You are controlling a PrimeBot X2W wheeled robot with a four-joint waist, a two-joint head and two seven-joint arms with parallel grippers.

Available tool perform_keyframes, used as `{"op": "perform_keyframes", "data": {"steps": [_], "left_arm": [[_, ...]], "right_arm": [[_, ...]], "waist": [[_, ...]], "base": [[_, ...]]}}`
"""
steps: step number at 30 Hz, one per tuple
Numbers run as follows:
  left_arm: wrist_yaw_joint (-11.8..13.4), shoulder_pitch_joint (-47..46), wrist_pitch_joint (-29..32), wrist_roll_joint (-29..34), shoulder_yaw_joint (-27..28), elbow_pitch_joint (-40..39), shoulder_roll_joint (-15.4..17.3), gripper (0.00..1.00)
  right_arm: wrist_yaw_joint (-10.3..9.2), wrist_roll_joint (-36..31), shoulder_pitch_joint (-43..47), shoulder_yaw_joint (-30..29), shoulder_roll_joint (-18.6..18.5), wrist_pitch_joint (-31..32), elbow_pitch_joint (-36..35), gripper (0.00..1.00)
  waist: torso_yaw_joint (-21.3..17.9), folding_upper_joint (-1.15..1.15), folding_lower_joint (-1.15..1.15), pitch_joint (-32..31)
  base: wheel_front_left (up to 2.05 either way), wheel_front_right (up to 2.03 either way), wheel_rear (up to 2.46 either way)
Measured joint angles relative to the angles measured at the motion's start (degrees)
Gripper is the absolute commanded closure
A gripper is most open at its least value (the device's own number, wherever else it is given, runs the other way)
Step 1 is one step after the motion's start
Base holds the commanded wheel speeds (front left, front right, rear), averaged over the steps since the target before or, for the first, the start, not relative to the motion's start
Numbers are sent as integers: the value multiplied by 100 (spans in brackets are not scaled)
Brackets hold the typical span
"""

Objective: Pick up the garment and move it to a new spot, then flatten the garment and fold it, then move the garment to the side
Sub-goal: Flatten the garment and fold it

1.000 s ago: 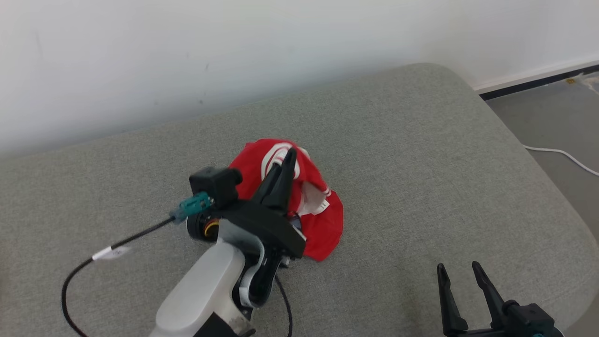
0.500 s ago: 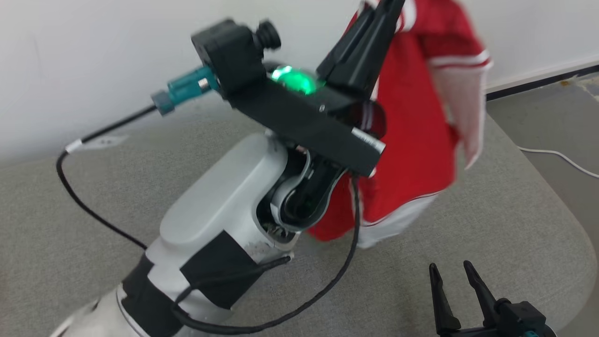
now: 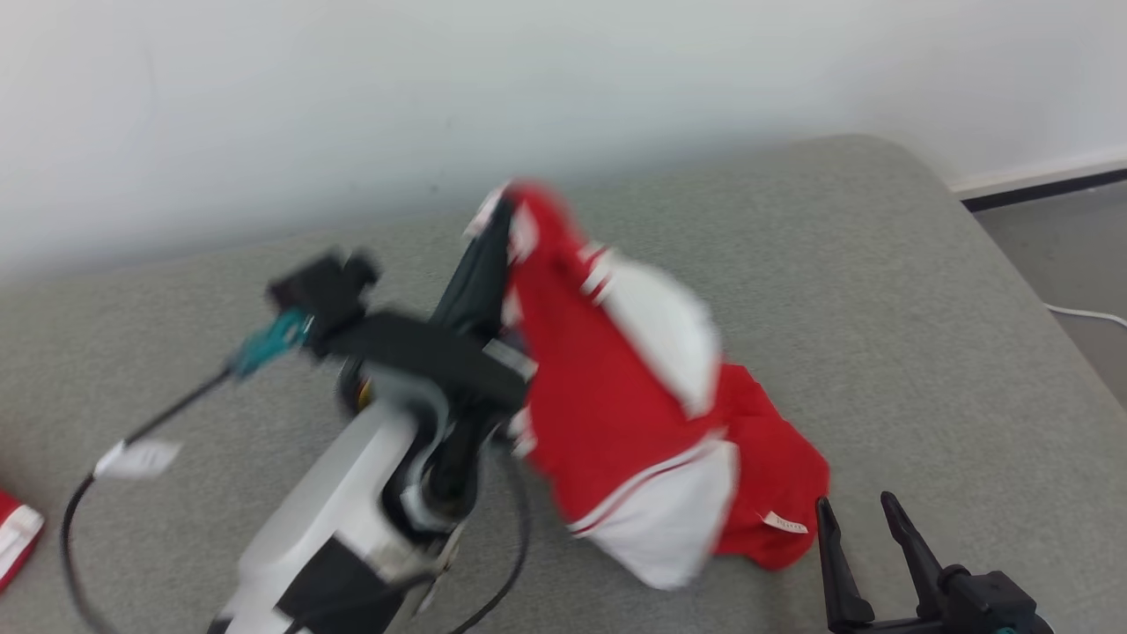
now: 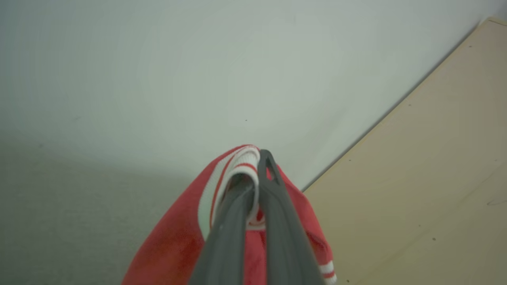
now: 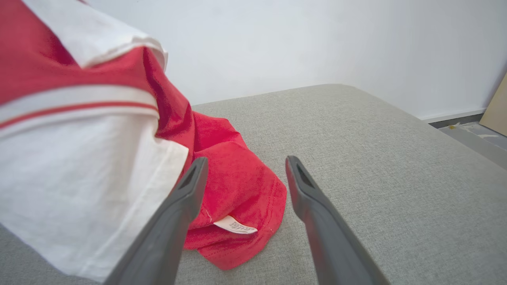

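right tool (image 5: 246,159): jaws apart | garment (image 5: 233,178): red-white, lower end on grey cushion (image 5: 376,158)

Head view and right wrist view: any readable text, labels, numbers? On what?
No text can be read.
Tag sewn on the red shirt: has print, too small to read.
White label on the black cable: blurred, cannot tell if anything is printed.
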Motion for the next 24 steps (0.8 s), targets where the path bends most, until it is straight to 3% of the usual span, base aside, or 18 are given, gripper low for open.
{"op": "perform_keyframes", "data": {"steps": [4, 7, 19, 20, 21, 24], "left_arm": [[189, 826, 0, -91, 131, 597, 379, 100], [189, 1180, 0, -111, 343, 903, 530, 100], [-14, 1068, 0, 708, 1488, 1644, 577, 100], [-14, 992, 0, 831, 1508, 1731, 565, 63], [-14, 923, 0, 940, 1517, 1828, 549, 0], [-5, 806, 0, 1258, 1505, 2158, 524, 0]], "right_arm": [[0, -29, -3, 20, 1, 7, -48, 0], [0, -68, -8, 24, 1, 51, -93, 0], [0, -86, -105, 176, 1, 142, -211, 0], [0, -82, -121, 185, 1, 144, -210, 0], [0, -76, -132, 188, 1, 144, -211, 0], [0, -46, -146, 189, 1, 143, -203, 0]], "waist": [[198, 0, 0, 26], [334, 0, 0, 57], [503, 0, 0, 240], [490, 0, 0, 261], [477, 0, 0, 281], [439, 0, 0, 341]], "base": [[0, 0, 0], [0, 0, 0], [0, 0, 0], [0, 0, 0], [0, 0, 0], [0, 0, 0]]}}
